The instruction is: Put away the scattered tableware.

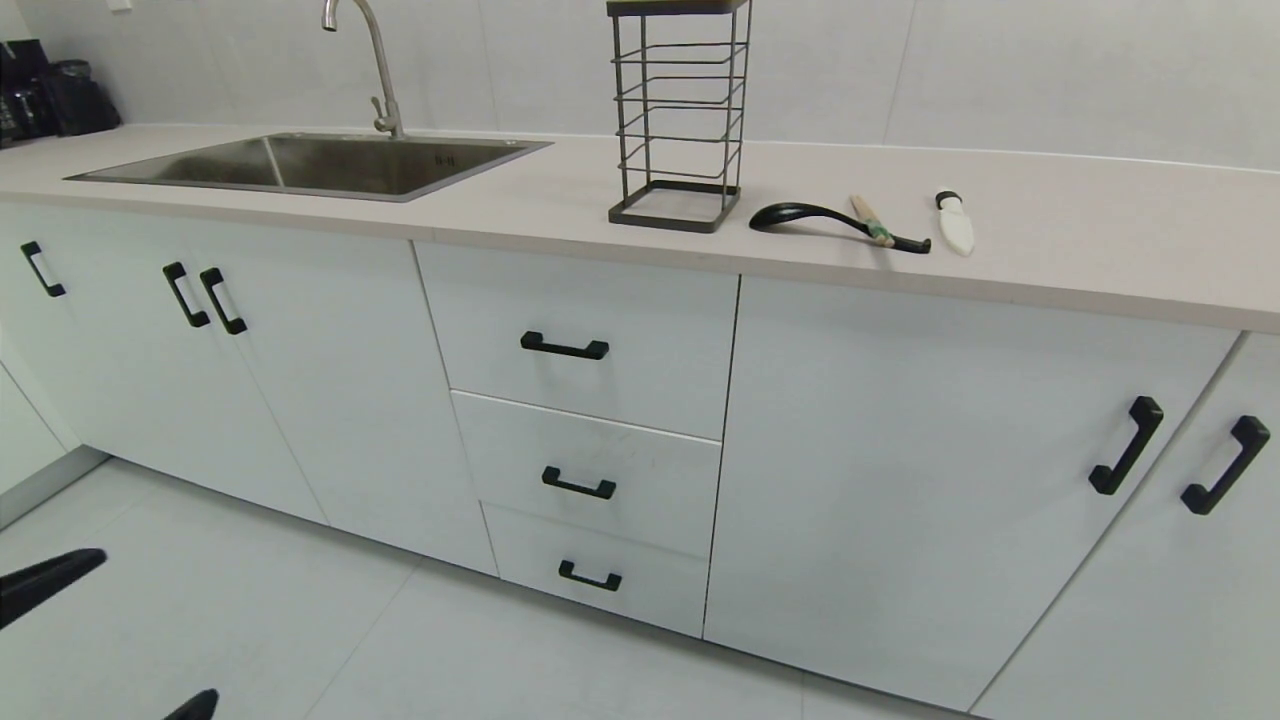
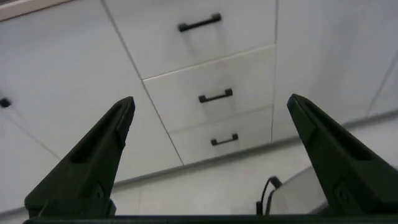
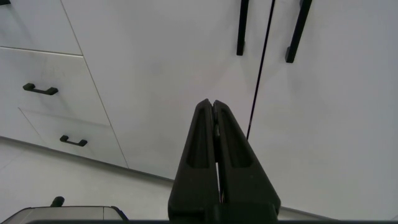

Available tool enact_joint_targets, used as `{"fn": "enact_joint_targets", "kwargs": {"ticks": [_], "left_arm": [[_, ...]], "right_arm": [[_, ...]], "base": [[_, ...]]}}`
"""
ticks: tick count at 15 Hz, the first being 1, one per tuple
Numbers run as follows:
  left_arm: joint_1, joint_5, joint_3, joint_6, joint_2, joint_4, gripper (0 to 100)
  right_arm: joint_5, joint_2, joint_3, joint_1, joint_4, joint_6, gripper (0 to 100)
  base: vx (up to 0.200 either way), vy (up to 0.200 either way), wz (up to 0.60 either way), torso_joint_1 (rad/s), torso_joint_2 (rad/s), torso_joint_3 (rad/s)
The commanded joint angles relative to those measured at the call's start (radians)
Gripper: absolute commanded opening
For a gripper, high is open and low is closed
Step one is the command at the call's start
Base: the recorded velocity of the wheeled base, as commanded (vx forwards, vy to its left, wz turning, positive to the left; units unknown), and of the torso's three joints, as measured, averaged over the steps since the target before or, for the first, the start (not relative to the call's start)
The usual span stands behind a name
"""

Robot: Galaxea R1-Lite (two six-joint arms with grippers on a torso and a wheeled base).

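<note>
Nothing stowed yet: ladle [image 1: 835, 222], wooden stick [image 1: 872, 222] and knife [image 1: 955, 222] lie on the tabletop [image 1: 1100, 230] beside the rack [image 1: 680, 115]; left pincer [image 2: 211, 109] apart, right pincer [image 3: 213, 106] together, both low before the cabinets [image 1: 900, 450].

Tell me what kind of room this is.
Most likely a kitchen: a steel sink with a tap set in a long countertop, drawers below, and a ladle lying on top.

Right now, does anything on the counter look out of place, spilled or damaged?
Three utensils lie loose on the counter, beside the wire rack: a black ladle, a wooden stick that seems to cross its handle, and a white utensil just apart. No spill or damage shows.
</note>
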Motion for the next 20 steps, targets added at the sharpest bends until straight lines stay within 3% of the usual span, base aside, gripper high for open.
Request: {"fn": "enact_joint_targets", "kwargs": {"ticks": [1, 3, 4, 5, 6, 7, 8, 11, 13, 14, 18, 20], "left_arm": [[-0.062, -0.007, 0.006, 0.012, 0.133, 0.002, 100], [-0.077, -0.007, 0.03, 0.027, 0.157, 0.003, 100], [-0.082, -0.006, 0.032, 0.142, 0.243, 0.008, 100], [-0.085, -0.007, 0.03, 0.173, 0.263, 0.008, 100], [-0.114, -0.01, 0.032, 0.279, 0.334, 0.008, 100], [-0.148, -0.01, 0.033, 0.331, 0.386, 0.008, 100], [-0.201, -0.006, 0.035, 0.407, 0.469, 0.008, 100], [-0.218, 0.016, 0.013, 0.595, 0.667, -0.003, 100], [-0.22, 0.019, -0.037, 0.67, 0.769, -0.003, 100], [-0.22, 0.019, -0.047, 0.682, 0.786, -0.003, 100], [-0.155, 0.152, -0.08, 0.943, 0.924, -0.034, 100], [-0.165, 0.16, -0.151, 0.967, 1.022, -0.066, 100]], "right_arm": [[0.0, 0.002, 0.0, 0.0, 0.0, 0.0, 0], [0.0, 0.002, 0.0, 0.0, 0.0, 0.0, 0], [0.0, 0.002, 0.0, 0.0, 0.0, 0.0, 0], [0.0, 0.002, 0.0, 0.0, 0.0, 0.0, 0], [0.0, 0.002, 0.0, 0.0, 0.0, 0.0, 0], [0.0, 0.002, 0.0, 0.0, 0.0, 0.0, 0], [0.0, 0.002, 0.0, 0.0, 0.0, 0.0, 0], [0.0, 0.002, 0.0, 0.0, 0.0, 0.0, 0], [0.0, 0.002, 0.0, 0.0, 0.0, 0.0, 0], [0.0, 0.002, 0.0, 0.0, 0.0, 0.0, 0], [0.0, 0.002, 0.0, 0.0, 0.0, 0.0, 0], [0.0, 0.002, 0.0, 0.0, 0.0, 0.0, 0]], "base": [[0.0, 0.0, 0.0, 0.0, 0.0, 0.0], [0.0, 0.0, 0.0, 0.0, 0.0, 0.0], [0.0, 0.0, 0.0, 0.0, 0.0, 0.0], [0.0, 0.0, 0.0, 0.0, 0.0, 0.0], [0.0, 0.0, 0.0, 0.0, 0.0, 0.0], [0.0, 0.0, 0.0, 0.0, 0.0, 0.0], [0.0, 0.0, 0.0, 0.0, 0.0, 0.0], [0.0, 0.0, 0.0, 0.0, 0.0, 0.0], [0.0, 0.0, 0.0, 0.0, 0.0, 0.0], [0.0, 0.0, 0.0, 0.0, 0.0, 0.0], [0.0, 0.0, 0.0, 0.0, 0.0, 0.0], [0.0, 0.0, 0.0, 0.0, 0.0, 0.0]]}}
